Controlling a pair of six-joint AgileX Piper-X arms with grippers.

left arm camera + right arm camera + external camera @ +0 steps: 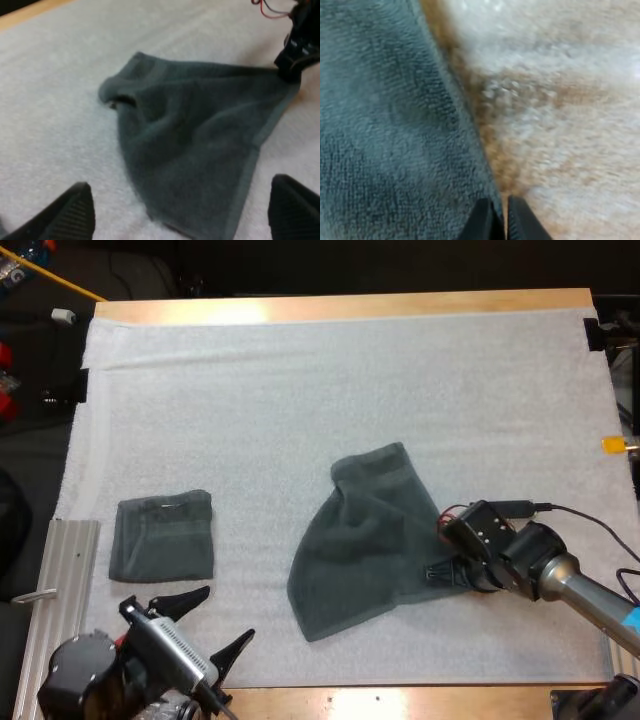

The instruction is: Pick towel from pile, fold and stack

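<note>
A dark grey-green towel (360, 545) lies loosely spread and rumpled on the white mat (300, 390), a little right of centre. My right gripper (437, 574) sits low at its right corner, and its fingers (482, 222) are pinched together on the towel's hem (470, 150). From the left wrist the same towel (195, 145) lies ahead, with the right arm's gripper (292, 62) at its far corner. A folded towel (163, 537) rests flat at the mat's left. Just below it, my left gripper (226, 614) hovers open near the front edge, with nothing between its fingers (75, 212).
A ribbed metal rail (60, 580) runs along the table's left edge beside the folded towel. The wooden table edge (340, 306) borders the mat at the far side. The mat's far half is bare.
</note>
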